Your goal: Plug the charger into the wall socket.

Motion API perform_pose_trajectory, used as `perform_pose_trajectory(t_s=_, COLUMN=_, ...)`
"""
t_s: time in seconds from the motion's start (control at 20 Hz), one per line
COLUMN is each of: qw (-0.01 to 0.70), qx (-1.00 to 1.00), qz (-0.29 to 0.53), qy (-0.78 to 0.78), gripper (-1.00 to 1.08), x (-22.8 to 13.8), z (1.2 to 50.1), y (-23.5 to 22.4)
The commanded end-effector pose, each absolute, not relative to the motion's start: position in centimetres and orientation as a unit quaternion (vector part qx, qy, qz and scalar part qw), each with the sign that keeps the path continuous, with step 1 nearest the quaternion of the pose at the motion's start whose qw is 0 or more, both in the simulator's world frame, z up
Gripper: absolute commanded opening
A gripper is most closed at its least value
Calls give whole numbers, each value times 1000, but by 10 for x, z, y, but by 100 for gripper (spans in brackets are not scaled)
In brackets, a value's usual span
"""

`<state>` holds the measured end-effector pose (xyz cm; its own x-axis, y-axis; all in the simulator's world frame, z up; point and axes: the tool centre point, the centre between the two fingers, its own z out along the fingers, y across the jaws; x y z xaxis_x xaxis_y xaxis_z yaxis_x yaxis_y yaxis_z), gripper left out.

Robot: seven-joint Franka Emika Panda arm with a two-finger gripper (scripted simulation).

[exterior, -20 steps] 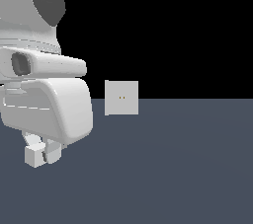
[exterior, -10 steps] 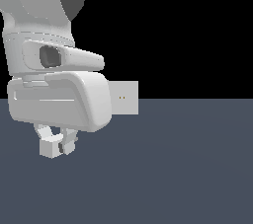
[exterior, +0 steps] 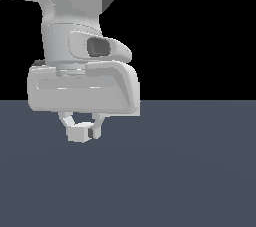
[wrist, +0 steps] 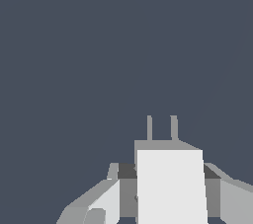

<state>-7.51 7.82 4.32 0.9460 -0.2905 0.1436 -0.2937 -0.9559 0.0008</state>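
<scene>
The charger (exterior: 76,134) is a small off-white block held just above the dark floor in the exterior view, and my gripper (exterior: 82,132) is shut on it. In the wrist view the charger (wrist: 170,183) sits between my fingers (wrist: 101,203), with its two short grey prongs (wrist: 149,128) pointing away over the bare floor. The wall socket is mostly hidden in the exterior view, where my bulky white hand (exterior: 82,88) covers most of that area, and the wrist view does not show it.
A flat dark grey-blue floor (exterior: 190,171) fills the lower half of the exterior view, under a black background. Nothing else stands on the floor in either view.
My hand has moved toward the exterior view's right with the charger still in it. It now covers most of the wall socket, which showed earlier beside the hand.
</scene>
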Motion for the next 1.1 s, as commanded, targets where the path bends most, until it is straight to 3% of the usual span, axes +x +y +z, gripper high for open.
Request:
perform_pose_trajectory(t_s=0.0, qw=10, qx=989, qz=72, qy=-126, gripper=-100, x=-70, z=49, y=69)
perform_pose_trajectory(t_s=1.05, qw=-3, qx=997, qz=72, qy=41, gripper=-100, x=-15, z=90, y=11)
